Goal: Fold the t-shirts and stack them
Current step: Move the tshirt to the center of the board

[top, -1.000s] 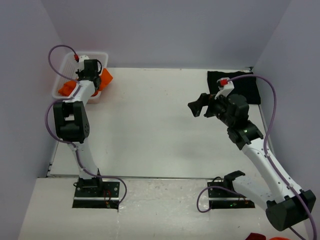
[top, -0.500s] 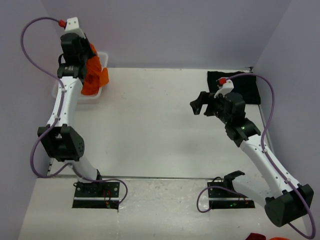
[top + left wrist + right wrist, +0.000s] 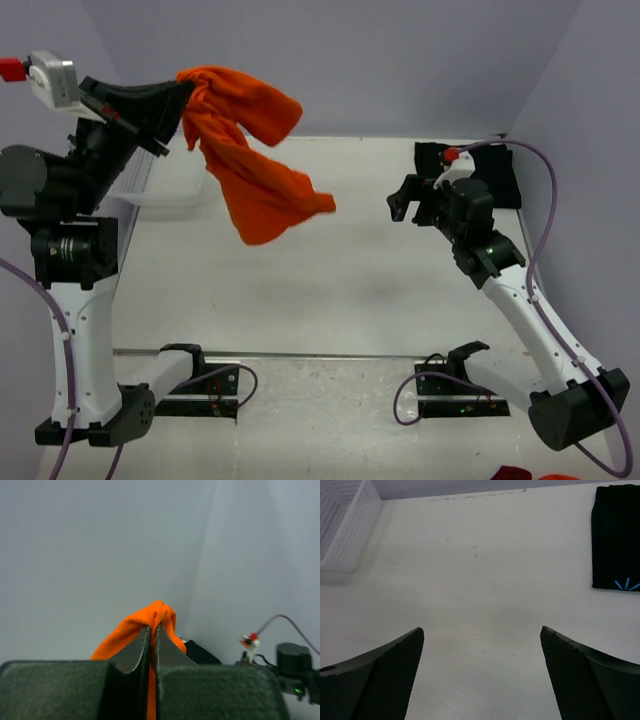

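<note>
My left gripper (image 3: 183, 97) is shut on the orange t-shirt (image 3: 250, 170) and holds it high above the table's left half; the cloth hangs bunched and swings toward the middle. In the left wrist view the shut gripper (image 3: 153, 628) pinches the orange t-shirt (image 3: 159, 612). The black t-shirt (image 3: 500, 175) lies folded at the far right of the table and shows in the right wrist view (image 3: 615, 540). My right gripper (image 3: 408, 202) is open and empty above the table, left of the black shirt; in the right wrist view the gripper (image 3: 482, 632) frames bare table.
A white mesh basket (image 3: 165, 185) stands at the far left by the wall, partly hidden by my left arm; its corner shows in the right wrist view (image 3: 347, 530). Purple walls close in the table on three sides.
My left arm has lifted the orange t-shirt out of the basket and swung it up and toward the table's middle. My right gripper has moved slightly toward the far side.
</note>
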`<action>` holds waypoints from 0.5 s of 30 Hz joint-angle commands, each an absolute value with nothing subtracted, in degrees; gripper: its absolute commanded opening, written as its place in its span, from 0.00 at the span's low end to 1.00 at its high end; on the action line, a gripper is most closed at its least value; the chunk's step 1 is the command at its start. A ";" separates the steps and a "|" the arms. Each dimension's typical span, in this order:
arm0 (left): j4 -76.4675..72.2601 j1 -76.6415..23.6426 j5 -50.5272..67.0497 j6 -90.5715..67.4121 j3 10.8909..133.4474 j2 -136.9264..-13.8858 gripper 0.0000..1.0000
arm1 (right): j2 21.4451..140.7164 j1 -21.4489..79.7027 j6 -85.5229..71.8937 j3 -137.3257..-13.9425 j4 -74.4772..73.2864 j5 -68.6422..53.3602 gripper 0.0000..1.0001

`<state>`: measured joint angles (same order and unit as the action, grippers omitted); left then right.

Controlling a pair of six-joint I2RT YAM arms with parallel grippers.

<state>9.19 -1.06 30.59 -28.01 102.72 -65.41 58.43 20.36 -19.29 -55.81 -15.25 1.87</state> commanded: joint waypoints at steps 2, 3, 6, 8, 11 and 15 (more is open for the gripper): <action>3.26 -1.67 42.00 -39.71 86.78 -60.22 0.00 | 56.17 20.65 -20.39 -58.54 -17.05 0.35 0.99; 2.38 -1.93 42.79 -40.42 79.27 -58.38 0.00 | 55.90 20.65 -20.39 -58.36 -17.31 0.35 0.99; 1.24 -3.68 41.49 -39.82 65.60 -58.26 0.00 | 54.93 20.74 -20.48 -57.49 -17.75 -2.55 0.99; 0.97 -6.83 37.38 -37.02 58.14 -60.19 0.00 | 54.84 20.83 -20.57 -57.04 -18.19 -4.47 0.99; -3.95 -11.15 33.42 -33.94 53.71 -68.35 0.00 | 56.24 21.71 -20.66 -56.78 -19.95 -7.72 0.99; -8.69 -15.38 29.62 -31.20 54.05 -81.96 0.00 | 58.88 26.00 -21.09 -54.41 -20.04 -10.46 0.99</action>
<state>-0.25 -13.17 32.73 -34.54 52.25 -79.40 56.97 23.40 -20.21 -55.61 -18.74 -5.93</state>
